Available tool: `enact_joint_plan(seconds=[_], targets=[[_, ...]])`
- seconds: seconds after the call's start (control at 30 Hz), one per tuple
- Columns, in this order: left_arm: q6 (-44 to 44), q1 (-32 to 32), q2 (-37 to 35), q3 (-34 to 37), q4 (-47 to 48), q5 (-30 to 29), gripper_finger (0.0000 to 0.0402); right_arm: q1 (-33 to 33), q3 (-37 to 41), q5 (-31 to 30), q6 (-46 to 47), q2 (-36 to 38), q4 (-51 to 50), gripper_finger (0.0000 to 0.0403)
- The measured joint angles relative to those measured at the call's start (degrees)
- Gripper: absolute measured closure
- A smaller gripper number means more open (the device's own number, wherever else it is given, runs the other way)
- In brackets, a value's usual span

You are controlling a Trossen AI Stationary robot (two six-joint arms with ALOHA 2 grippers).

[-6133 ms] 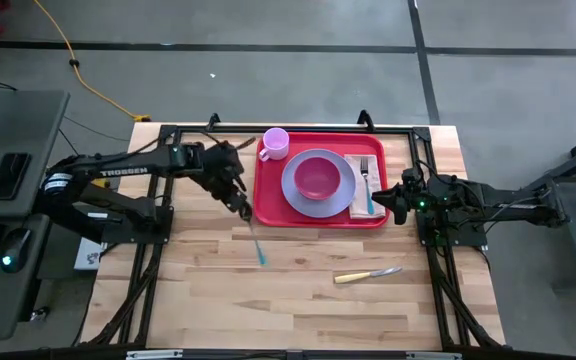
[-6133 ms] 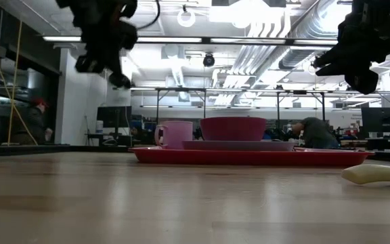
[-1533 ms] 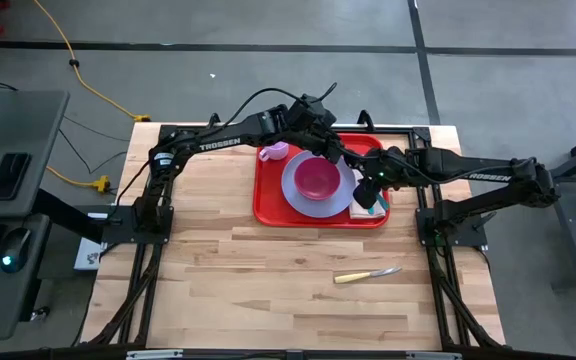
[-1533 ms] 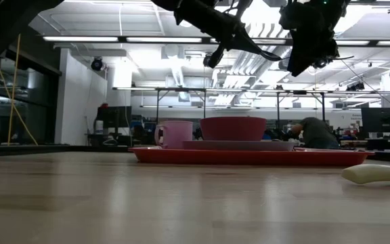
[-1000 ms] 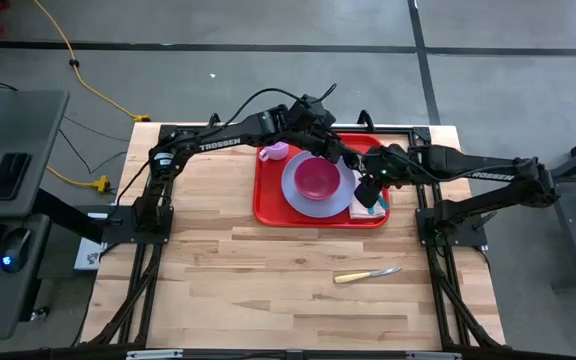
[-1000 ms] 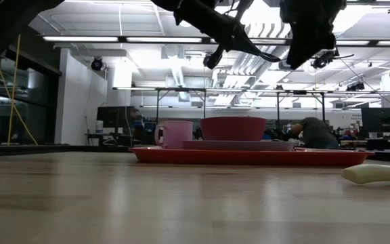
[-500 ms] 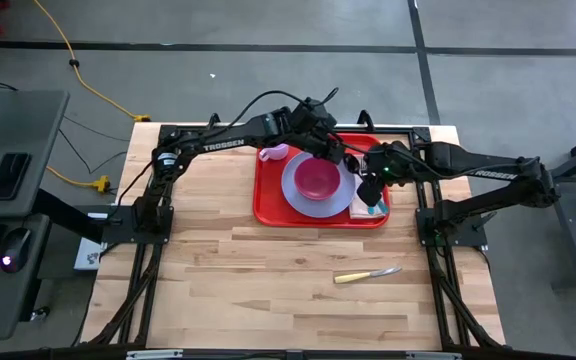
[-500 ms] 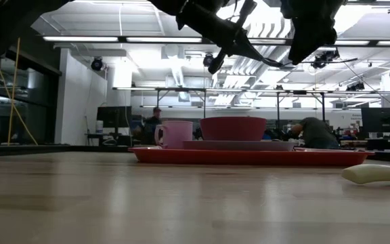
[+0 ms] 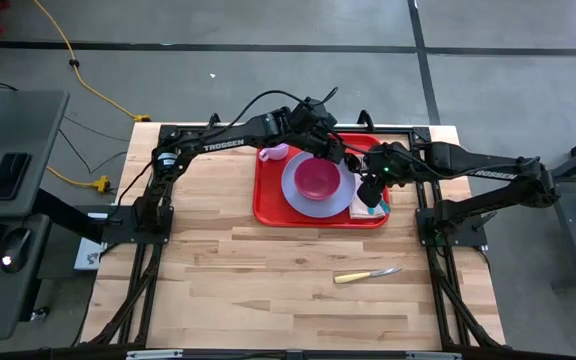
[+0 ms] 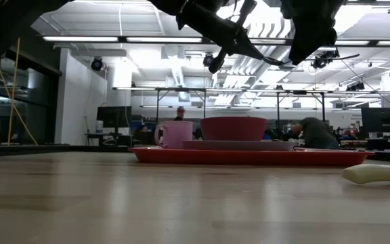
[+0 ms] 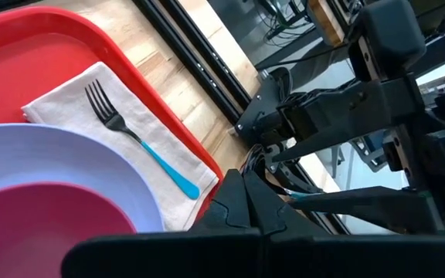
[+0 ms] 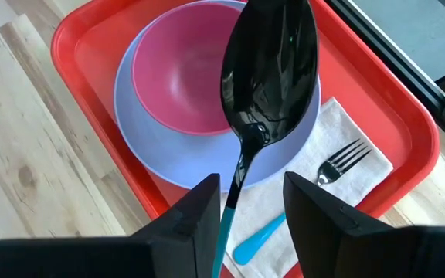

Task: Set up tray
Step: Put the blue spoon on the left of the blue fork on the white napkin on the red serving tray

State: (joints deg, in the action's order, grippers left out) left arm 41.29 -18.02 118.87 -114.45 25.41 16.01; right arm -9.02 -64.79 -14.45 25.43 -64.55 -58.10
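The right gripper [image 9: 375,182] hangs above the right end of the tray [image 9: 269,206], its 2 fingers part open around the teal handle of a black spoon, not yet gripping it; the spoon's bowl points ahead of the gripper, over the pink bowl [image 12: 184,83] and the lavender plate [image 12: 141,147] beneath it; below the gripper lies a tan napkin [image 12: 346,189] carrying a fork [image 12: 315,185] with a teal handle. The left gripper [image 9: 330,152] hovers over the tray's far side, right next to the right gripper, its fingers [image 11: 246,202] shut on the spoon's bowl end; a pink mug [image 9: 273,151] stands on the tray's far left corner, beside this gripper. The tray rests on the wooden table [image 9: 218,280]; a knife with a pale handle [image 9: 366,274] lies on the table well clear of both grippers, toward the near edge.
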Motion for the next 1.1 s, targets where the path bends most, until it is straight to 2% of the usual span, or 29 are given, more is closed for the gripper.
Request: enact_joint_plan(seconds=[0.43,0.83,1.1], targets=[[0.2,0.0,0.0,0.0,0.1,0.7,0.0396,-1.3,0.0,0.6,-1.7,-4.9,-1.8,0.0281],[-0.4,0.0,0.0,0.0,0.8,1.0,0.0396,-2.0,0.0,-1.8,-2.3,-4.7,-1.9,0.0282],[-0.5,-0.5,0.0,0.0,1.4,1.2,0.0396,-2.4,0.0,-2.0,-2.4,-4.7,-2.1,0.0316]])
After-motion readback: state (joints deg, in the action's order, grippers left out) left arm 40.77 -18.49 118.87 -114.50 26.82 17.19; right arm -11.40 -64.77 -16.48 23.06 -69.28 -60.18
